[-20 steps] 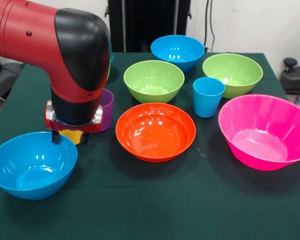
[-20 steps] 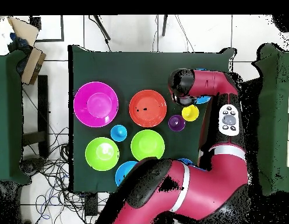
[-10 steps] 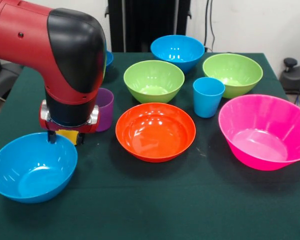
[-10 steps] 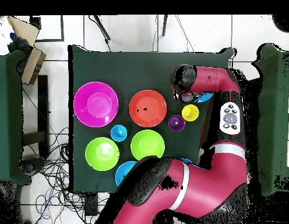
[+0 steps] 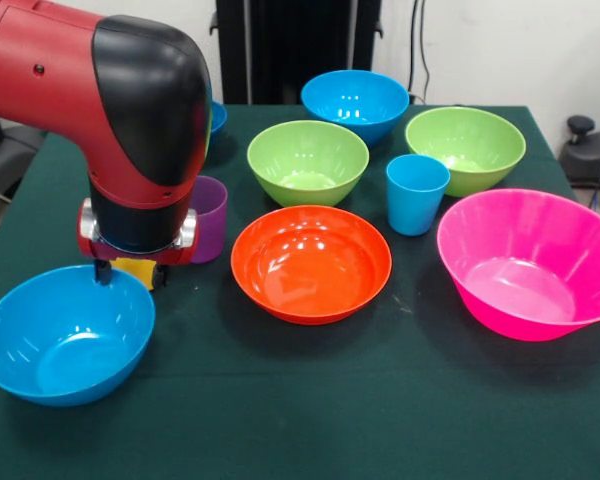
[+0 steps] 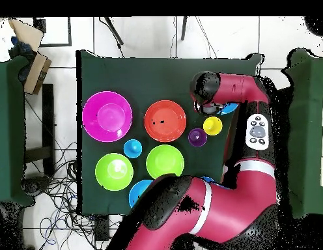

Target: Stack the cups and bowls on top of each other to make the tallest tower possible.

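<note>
Gripper: the gripper (image 5: 130, 272) is hanging low at the far rim of the near light blue bowl (image 5: 65, 333), with the yellow cup (image 5: 138, 270) showing between its dark tips — whether it is clamping the cup I cannot tell.
Cups: the purple cup (image 5: 211, 218) is standing just behind the wrist; the light blue cup (image 5: 416, 194) is sitting upright between the orange bowl (image 5: 311, 263) and the pink bowl (image 5: 533, 262).
Bowls: two lime green bowls (image 5: 308, 161) and another light blue bowl (image 5: 355, 103) are sitting farther back, all mouth-up, none stacked yet.
Handling: these are looking like light, stiff, glossy plastic — probably slippery; a pinch across a cup's rim wall seems the safest hold, and a bowl would likely want gripping at its thin lip.
Writing: no brands or labels are showing on anything.
</note>
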`<move>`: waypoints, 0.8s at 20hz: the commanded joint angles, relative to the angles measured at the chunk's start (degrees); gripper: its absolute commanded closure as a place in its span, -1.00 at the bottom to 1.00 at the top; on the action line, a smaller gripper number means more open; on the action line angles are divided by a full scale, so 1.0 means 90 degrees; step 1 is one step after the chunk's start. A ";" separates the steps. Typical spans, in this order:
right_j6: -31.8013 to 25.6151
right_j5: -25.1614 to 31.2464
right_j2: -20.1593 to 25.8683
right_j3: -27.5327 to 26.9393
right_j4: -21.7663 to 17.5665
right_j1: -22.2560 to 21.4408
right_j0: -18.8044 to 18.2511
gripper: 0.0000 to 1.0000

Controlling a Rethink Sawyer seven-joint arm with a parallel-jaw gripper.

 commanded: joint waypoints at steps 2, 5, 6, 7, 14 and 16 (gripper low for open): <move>-0.1188 0.0153 0.0518 0.0049 -0.0204 0.0029 0.0120 -1.00; -0.1164 -0.0076 0.0503 0.0270 -0.0262 -0.0034 0.0186 -1.00; -0.1136 -0.0111 0.0505 0.0293 -0.0264 -0.0022 0.0204 -1.00; -0.1086 -0.0171 0.0500 0.0367 -0.0268 -0.0038 0.0239 -1.00; -0.0867 -0.0699 0.0494 0.0762 -0.0344 -0.0027 0.0370 -1.00; -0.0763 -0.0768 0.0481 0.0862 -0.0325 -0.0041 0.0414 -1.00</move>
